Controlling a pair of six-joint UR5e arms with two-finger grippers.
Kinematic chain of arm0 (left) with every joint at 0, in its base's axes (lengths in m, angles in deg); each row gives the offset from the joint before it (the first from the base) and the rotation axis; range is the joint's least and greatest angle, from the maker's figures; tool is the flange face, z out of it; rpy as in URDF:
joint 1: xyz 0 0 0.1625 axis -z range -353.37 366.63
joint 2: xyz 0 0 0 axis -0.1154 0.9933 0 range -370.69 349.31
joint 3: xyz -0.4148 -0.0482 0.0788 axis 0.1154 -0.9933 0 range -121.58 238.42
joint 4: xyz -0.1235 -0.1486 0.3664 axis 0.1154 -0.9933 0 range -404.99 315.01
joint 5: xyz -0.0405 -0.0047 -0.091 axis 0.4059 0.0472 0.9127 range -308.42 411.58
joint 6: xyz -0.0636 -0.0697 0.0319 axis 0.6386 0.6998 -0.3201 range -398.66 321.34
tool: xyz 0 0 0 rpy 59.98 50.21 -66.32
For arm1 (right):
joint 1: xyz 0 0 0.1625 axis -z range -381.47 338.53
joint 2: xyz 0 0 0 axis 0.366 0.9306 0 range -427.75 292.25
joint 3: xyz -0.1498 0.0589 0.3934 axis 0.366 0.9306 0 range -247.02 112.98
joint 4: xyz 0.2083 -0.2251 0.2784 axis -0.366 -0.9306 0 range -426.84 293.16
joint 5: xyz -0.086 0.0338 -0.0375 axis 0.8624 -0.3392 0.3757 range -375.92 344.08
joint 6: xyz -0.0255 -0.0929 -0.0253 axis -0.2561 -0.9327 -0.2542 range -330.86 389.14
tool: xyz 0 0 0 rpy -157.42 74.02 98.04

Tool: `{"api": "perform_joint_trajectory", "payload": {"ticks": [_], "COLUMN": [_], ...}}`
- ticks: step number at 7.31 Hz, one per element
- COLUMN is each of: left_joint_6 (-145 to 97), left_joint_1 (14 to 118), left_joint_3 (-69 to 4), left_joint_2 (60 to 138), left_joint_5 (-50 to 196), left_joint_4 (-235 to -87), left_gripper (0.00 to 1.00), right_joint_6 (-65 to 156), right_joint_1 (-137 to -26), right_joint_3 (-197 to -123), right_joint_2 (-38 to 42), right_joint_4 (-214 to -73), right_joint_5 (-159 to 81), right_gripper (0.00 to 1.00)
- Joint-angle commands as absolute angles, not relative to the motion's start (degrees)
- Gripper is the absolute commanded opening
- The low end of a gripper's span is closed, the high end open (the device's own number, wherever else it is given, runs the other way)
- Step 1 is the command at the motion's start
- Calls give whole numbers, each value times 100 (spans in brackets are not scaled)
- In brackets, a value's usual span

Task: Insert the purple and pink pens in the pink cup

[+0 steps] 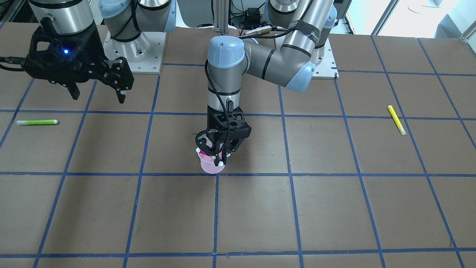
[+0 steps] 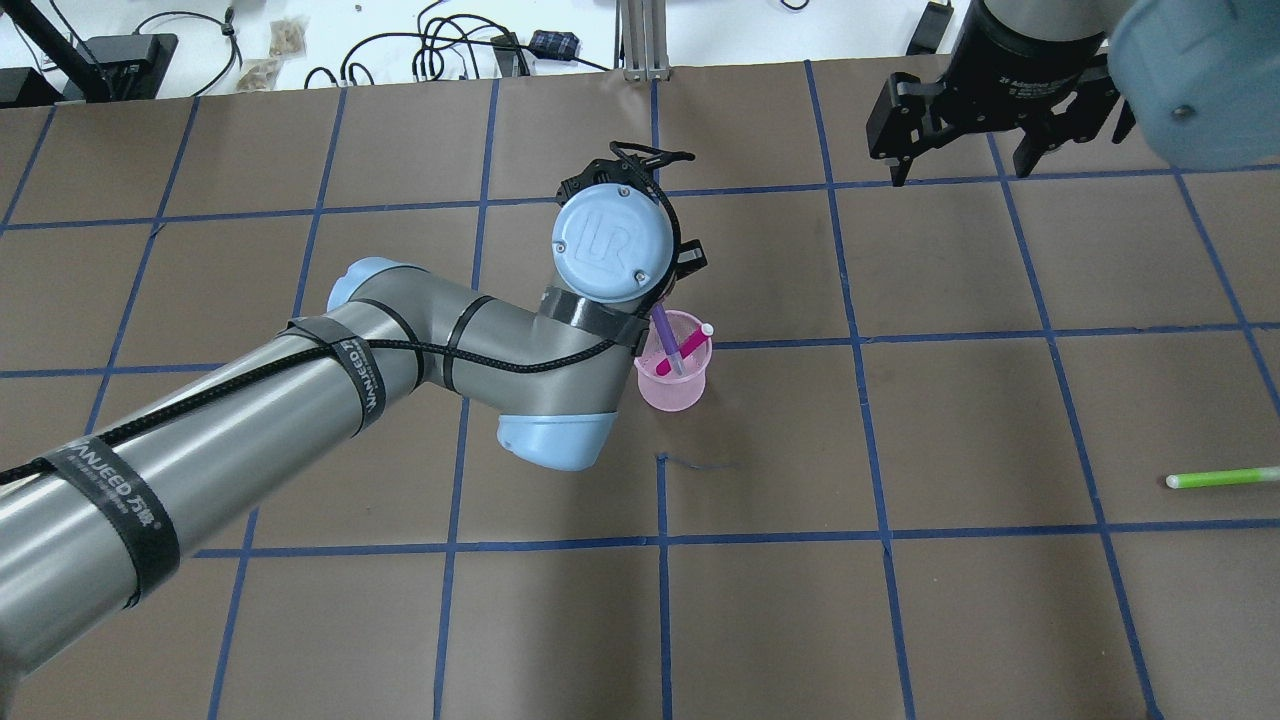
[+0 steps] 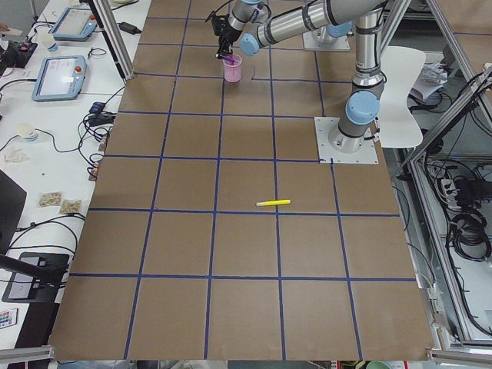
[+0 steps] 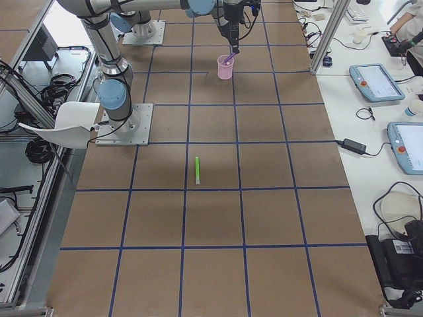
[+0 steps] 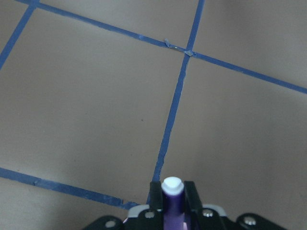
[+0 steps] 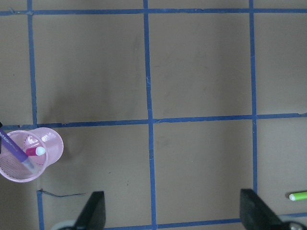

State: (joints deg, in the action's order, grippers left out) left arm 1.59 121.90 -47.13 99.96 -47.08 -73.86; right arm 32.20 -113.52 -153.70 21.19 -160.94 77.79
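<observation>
looking at the pink cup (image 2: 672,392), you see the left gripper (image 1: 218,159) clamped on the purple pen (image 2: 664,335) over it (pink pen (image 2: 690,345) inside); right gripper (image 2: 960,168) spread, well away.

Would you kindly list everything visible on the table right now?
pink mesh cup: one, pink, upright mid-table
white-capped pink pen: one, pink, leaning inside the cup
purple pen: one, purple, lower end in the cup
green pen: one, green, flat on robot's right side
yellow pen: one, yellow, flat on robot's left side
table: one, brown, blue tape grid
left claw: one, black, over the cup, shut on purple pen
right claw: one, black, open, raised at right
</observation>
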Motion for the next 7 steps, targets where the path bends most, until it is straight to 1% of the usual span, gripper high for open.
{"api": "perform_joint_trajectory", "payload": {"ticks": [1,4,5,7], "left_joint_6": [159,81,37,-1547], "left_joint_1": [12185,12080,11871,11064], "left_joint_3": [-4679,-4609,-4399,-3601], "left_joint_2": [9979,9839,9777,9628], "left_joint_5": [-4694,-4642,-4633,-4510], "left_joint_4": [-7347,-7399,-7843,-9570], "left_gripper": [100,100,100,100], "right_joint_6": [3212,3212,3212,3212], "right_joint_1": [-11349,-11349,-11349,-11358], "right_joint_3": [-15272,-15272,-15306,-15289], "right_joint_2": [2085,2058,2067,2128], "right_joint_4": [-16035,-16044,-16036,-16027], "right_joint_5": [7628,7619,7619,7619], "right_gripper": [100,100,100,100]}}
